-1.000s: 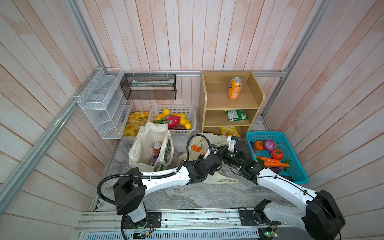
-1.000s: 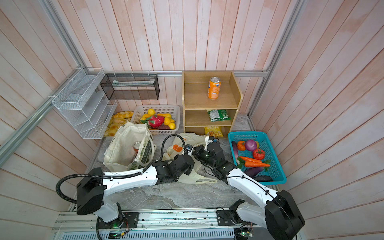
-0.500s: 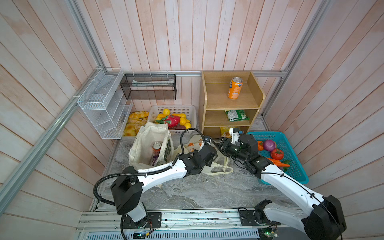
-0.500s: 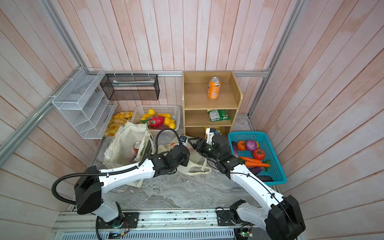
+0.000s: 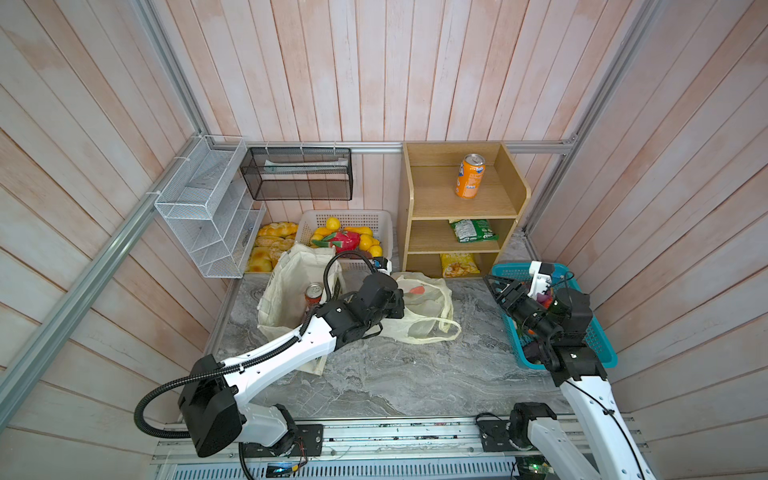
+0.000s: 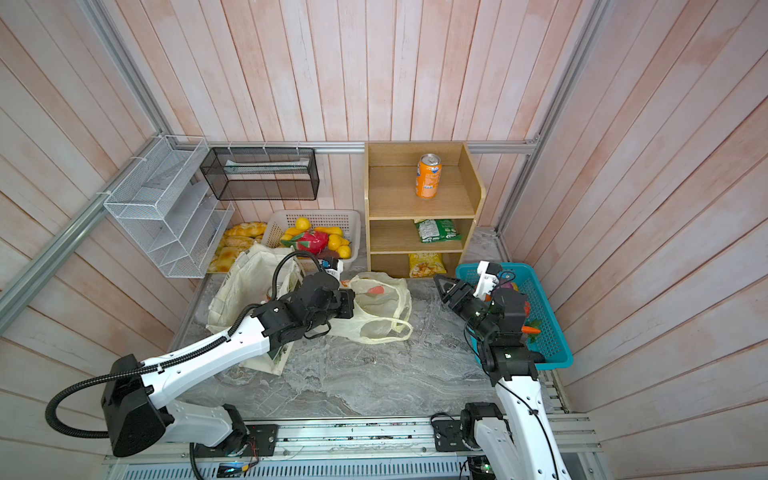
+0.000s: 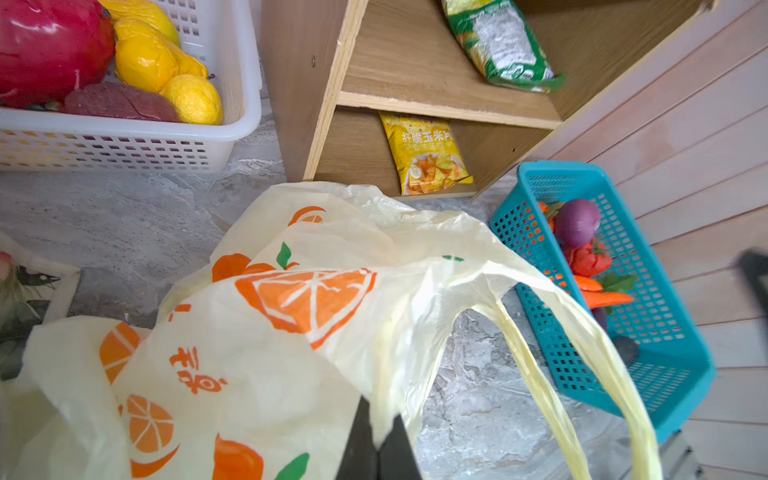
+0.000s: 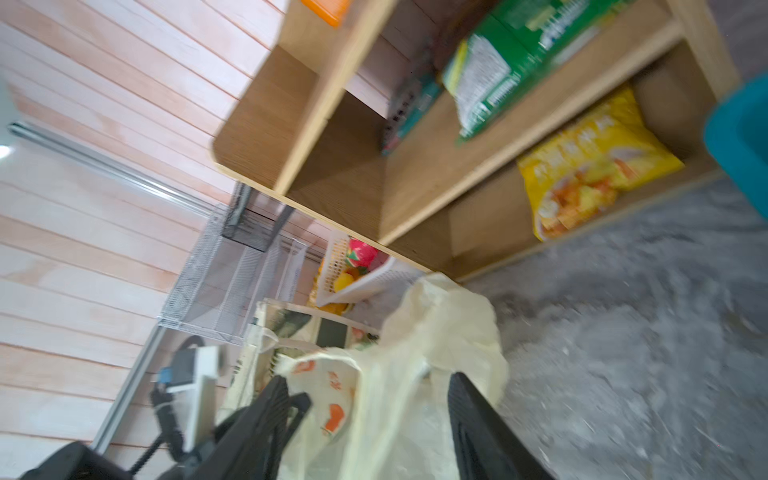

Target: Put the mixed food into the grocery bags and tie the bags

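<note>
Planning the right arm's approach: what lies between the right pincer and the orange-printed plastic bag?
Nothing: bare marble tabletop separates right pincer and plastic bag, in both top views.

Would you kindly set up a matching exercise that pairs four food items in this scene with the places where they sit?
Things:
1. orange soda can
2. green snack packet
3. red soda can
4. toy carrot

Places:
A. inside the canvas tote
B. in the blue basket
C. on the top level of the wooden shelf
D. on the middle level of that shelf

Pairs: 1-C, 2-D, 3-A, 4-B
</note>
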You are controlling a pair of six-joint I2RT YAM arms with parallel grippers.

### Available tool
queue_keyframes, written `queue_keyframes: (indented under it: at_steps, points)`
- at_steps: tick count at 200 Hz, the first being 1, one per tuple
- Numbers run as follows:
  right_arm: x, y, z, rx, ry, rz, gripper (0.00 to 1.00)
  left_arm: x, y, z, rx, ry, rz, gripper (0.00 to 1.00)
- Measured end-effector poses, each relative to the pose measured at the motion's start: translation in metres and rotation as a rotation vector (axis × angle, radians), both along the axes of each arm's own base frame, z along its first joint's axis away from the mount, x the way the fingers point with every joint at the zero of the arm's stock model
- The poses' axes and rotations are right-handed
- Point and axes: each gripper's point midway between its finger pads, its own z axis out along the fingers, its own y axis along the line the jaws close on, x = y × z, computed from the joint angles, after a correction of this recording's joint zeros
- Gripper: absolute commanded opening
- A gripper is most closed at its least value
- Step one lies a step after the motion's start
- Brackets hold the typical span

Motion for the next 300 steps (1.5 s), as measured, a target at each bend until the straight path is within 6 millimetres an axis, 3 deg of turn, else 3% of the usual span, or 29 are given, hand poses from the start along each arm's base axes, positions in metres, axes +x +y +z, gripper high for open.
queue_keyframes:
  at_steps: [31,73,131,156,184,194,202,230,252,279,300]
  points:
    - [-0.019,0.003,-0.075,0.025,0.162,0.02,0.63,-0.004,-0.005,0.017,-0.089,0.001,-0.005,0.0]
    - [-0.041,0.026,-0.126,0.076,0.249,0.121,0.69,-0.006,-0.008,0.027,-0.163,0.003,0.001,0.0]
    - [-0.051,0.092,-0.136,0.06,0.25,0.316,0.73,-0.006,-0.012,0.032,-0.207,0.011,-0.005,0.0]
    - [-0.036,0.111,-0.136,0.043,0.26,0.343,0.73,-0.007,-0.013,0.033,-0.214,0.012,-0.007,0.0]
    - [-0.007,0.128,-0.12,0.04,0.214,0.358,0.72,-0.008,-0.013,0.033,-0.219,0.01,-0.01,0.0]
    - [0.003,0.133,-0.116,0.04,0.195,0.359,0.67,-0.008,-0.012,0.032,-0.22,0.009,-0.01,0.0]
    - [0.01,0.136,-0.116,0.037,0.184,0.364,0.58,-0.009,-0.012,0.032,-0.223,0.007,-0.011,0.0]
    - [0.024,0.144,-0.128,0.037,0.201,0.371,0.0,-0.013,-0.009,0.025,-0.224,0.006,-0.018,0.0]
    - [0.025,0.14,-0.138,0.022,0.231,0.356,0.0,-0.014,-0.004,0.012,-0.184,0.004,-0.019,0.0]
    - [0.028,0.118,-0.143,-0.05,0.247,0.284,0.0,-0.015,0.008,-0.005,-0.097,-0.013,-0.01,0.0]
    - [0.027,0.11,-0.139,-0.116,0.235,0.27,0.0,-0.018,0.016,-0.016,-0.039,-0.027,-0.019,0.26]
